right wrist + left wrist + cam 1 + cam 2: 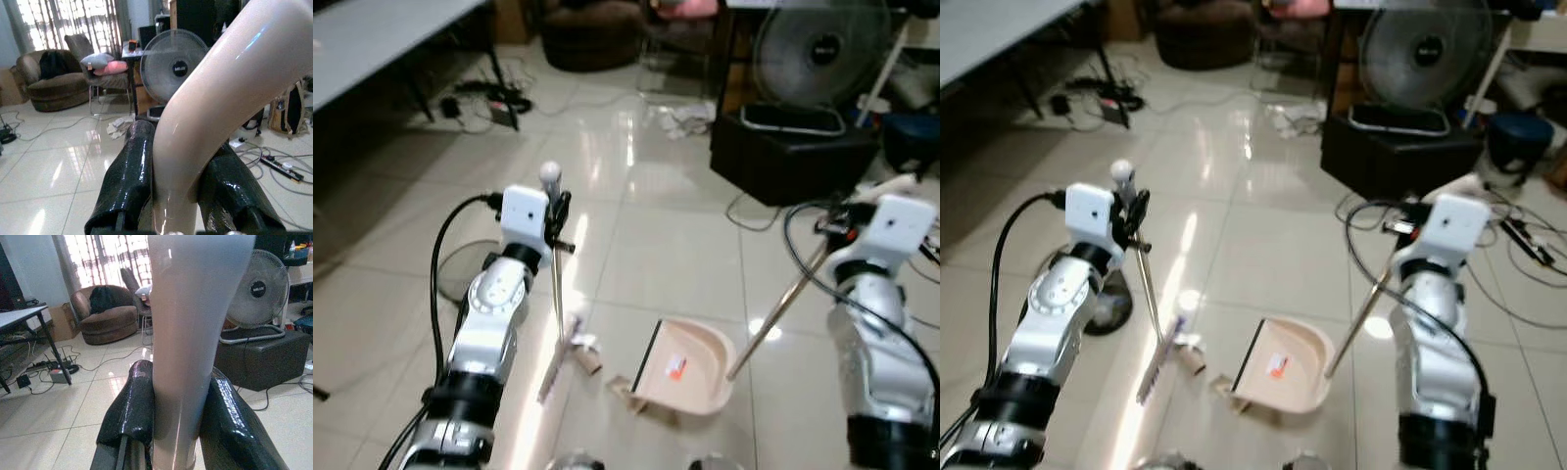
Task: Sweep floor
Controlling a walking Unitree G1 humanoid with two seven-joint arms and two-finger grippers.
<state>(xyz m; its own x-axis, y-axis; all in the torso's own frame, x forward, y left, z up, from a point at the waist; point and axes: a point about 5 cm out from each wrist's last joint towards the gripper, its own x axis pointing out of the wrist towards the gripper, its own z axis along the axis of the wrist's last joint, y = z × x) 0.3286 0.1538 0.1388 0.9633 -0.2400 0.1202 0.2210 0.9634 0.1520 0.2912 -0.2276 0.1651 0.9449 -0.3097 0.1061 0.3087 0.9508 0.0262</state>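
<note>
Left eye view: left gripper (558,211) pinches the broom (555,294) handle, its bristle head resting on the tiled floor (656,235) just beside the dustpan (690,367); right gripper (837,217) grips the dustpan's long handle (783,304).
Left wrist view: black fingers (129,406) are pressed against the pale broom handle.
Right wrist view: fingers (129,171) clamp the curved cream handle; a fan (178,63) stands behind.

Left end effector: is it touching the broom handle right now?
Touching. The left wrist view shows both black fingers pressed against the broom handle, with no gap on either side of the left end effector.
</note>
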